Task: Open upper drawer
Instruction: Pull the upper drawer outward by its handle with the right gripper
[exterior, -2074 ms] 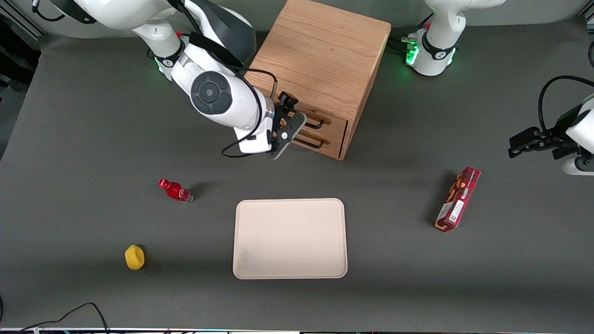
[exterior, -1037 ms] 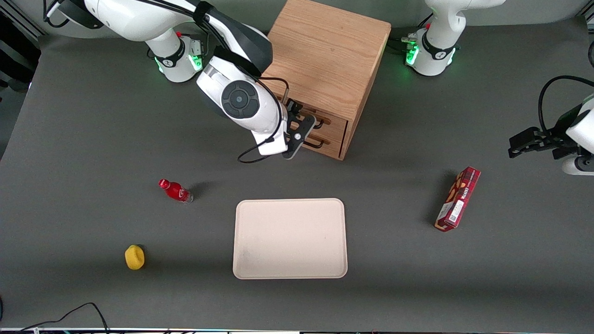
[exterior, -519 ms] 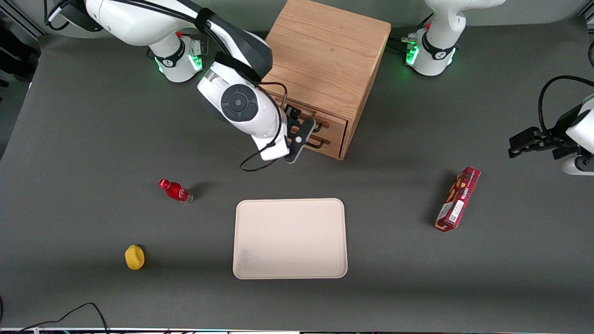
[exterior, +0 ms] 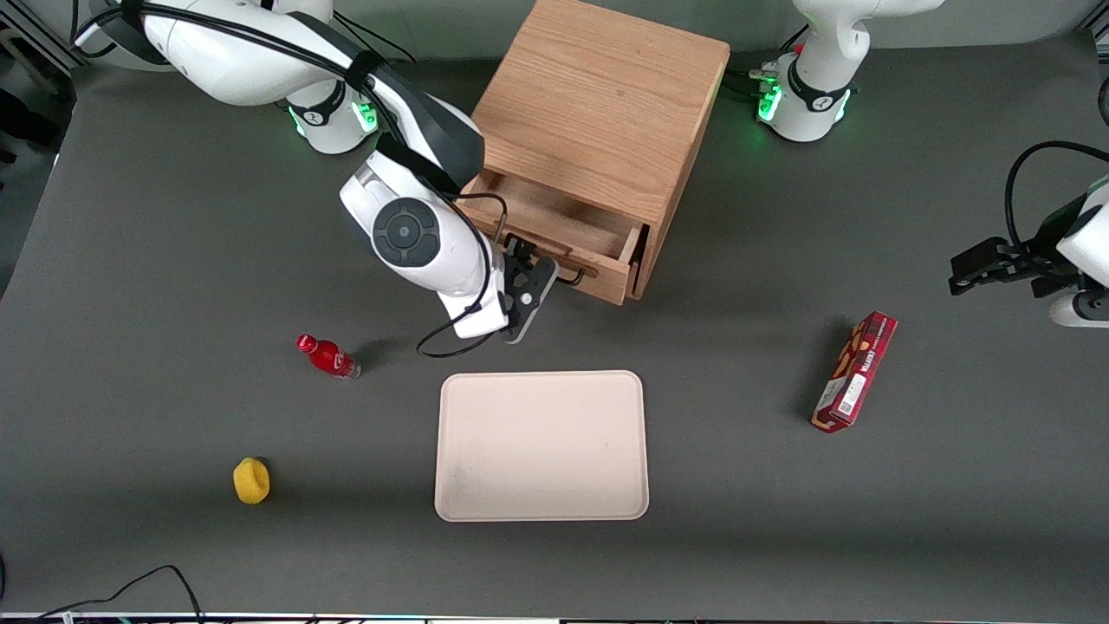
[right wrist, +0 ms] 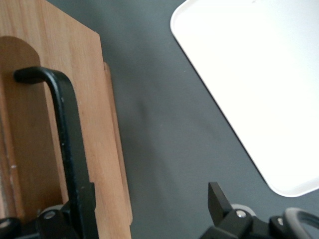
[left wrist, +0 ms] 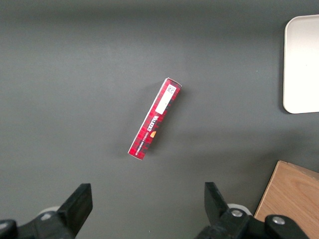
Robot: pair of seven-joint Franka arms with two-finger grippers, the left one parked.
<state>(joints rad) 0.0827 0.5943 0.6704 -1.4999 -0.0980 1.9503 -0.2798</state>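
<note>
**Upper drawer pulled out, gripper at handle**

The gripper (exterior: 539, 269) is sitting at the black handle (right wrist: 67, 149) of the upper drawer (exterior: 554, 230), which is sticking out of the wooden cabinet (exterior: 598, 121); one finger is lying against the bar, but grip state is unclear. One red box (left wrist: 154, 119) is showing white lettering, unreadable. Dark grey table (exterior: 173, 217) is also carrying one cream tray (exterior: 541, 446), one red bottle (exterior: 327, 356), one yellow object (exterior: 251, 480).
</note>
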